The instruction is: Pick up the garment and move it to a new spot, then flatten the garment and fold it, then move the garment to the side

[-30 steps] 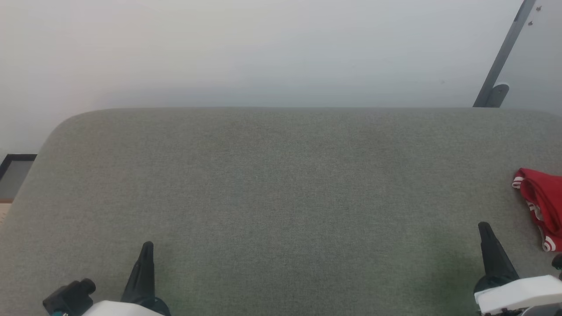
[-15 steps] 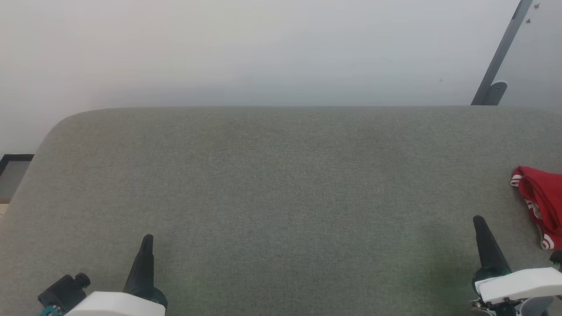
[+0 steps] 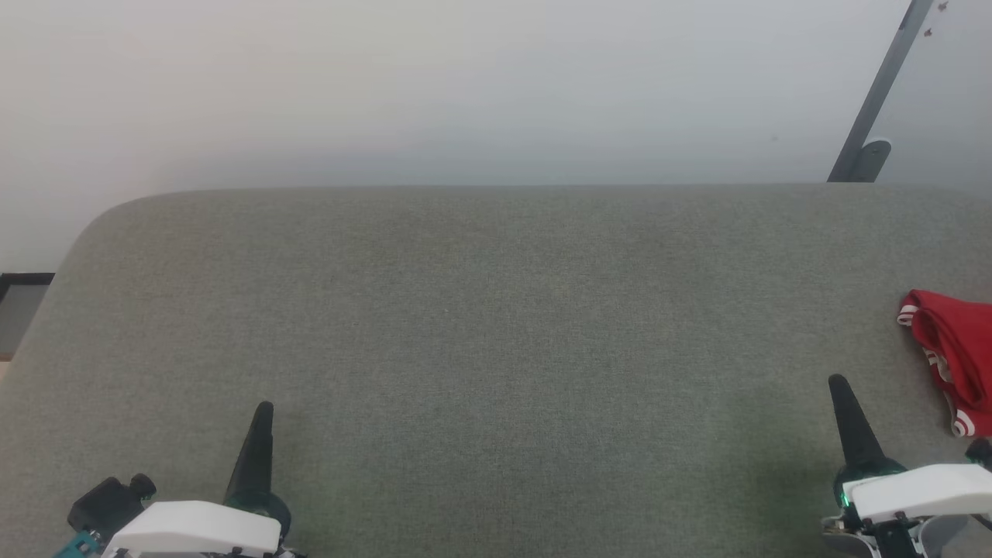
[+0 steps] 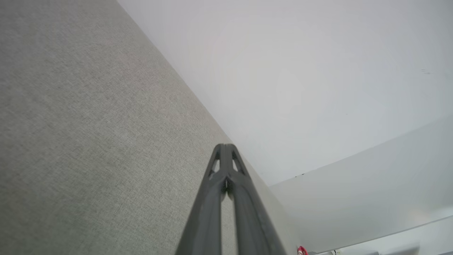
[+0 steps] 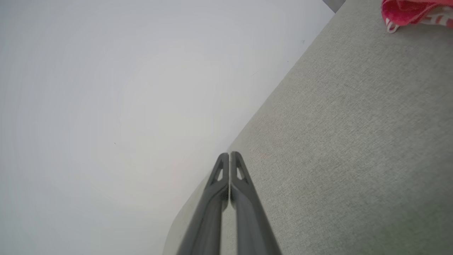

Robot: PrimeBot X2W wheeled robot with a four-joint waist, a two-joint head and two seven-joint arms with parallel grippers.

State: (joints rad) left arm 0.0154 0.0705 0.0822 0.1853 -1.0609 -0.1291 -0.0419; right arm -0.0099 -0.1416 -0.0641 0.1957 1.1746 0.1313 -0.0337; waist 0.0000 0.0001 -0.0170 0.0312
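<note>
One garment (image 3: 955,349): red fabric with white-and-red striped trim, bunched in a heap. It lies on the surface (image 3: 496,325) at the right edge of the head view, which cuts part of it off. In the right wrist view the garment (image 5: 410,10) sits in the top right corner. In the left wrist view the garment (image 4: 301,250) is a small red speck at the bottom edge.

One right tool (image 3: 837,387): near the garment, to its left and closer to the robot, not touching it. Its dark fingers (image 5: 244,198) are pressed together along their length and grip nothing. The tip is over bare surface.

One left tool (image 3: 262,415): at the lower left, well apart from the garment. Its fingers (image 4: 208,205) meet tip to tip and hold nothing.

One surface: grey-green woven cloth, flat, with a rounded far-left corner.

One wall (image 3: 465,93): pale and plain, behind the far edge.

One bar (image 3: 880,93): dark grey, leaning, at the upper right.

One dark-edged panel (image 3: 19,306): at the left margin, beside the surface's corner.
</note>
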